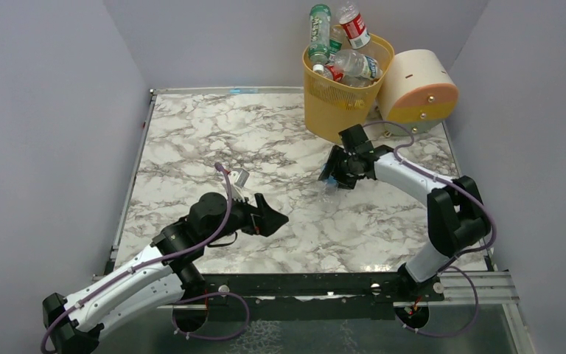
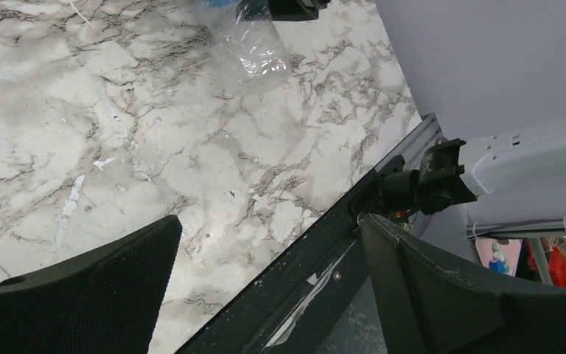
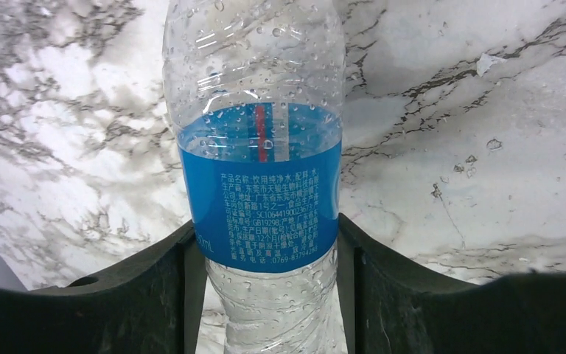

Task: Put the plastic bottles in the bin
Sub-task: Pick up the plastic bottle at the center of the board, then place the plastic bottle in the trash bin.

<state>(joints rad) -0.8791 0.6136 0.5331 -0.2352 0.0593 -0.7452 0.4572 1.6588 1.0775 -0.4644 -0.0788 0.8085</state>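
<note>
The clear plastic bottle with a blue label (image 3: 261,184) lies on its side on the grey-veined white marble tabletop (image 1: 206,140). My right end effector (image 3: 265,243) straddles it, drawn in narrow with one finger against each side of the label. The bottle's long axis runs straight away from the wrist, between the fingers. I judge it gripped but not lifted; how firmly, I cannot tell.

The right arm is plainly the nearer one. The left end effector (image 1: 273,219) hangs wide and empty, well apart toward the near middle.

The tall translucent yellow perforated bin (image 1: 335,110) stands just beyond the right end effector, so the carry goes up and away from me. Its mouth is heaped, with other bottles (image 1: 350,63) poking above the rim, so I expect a dropped bottle could roll off.

A cream-and-peach cylinder (image 1: 416,96) sits close on the bin's right. The tabletop is flat and glossy, closed in by pale lilac walls (image 1: 44,110).
</note>
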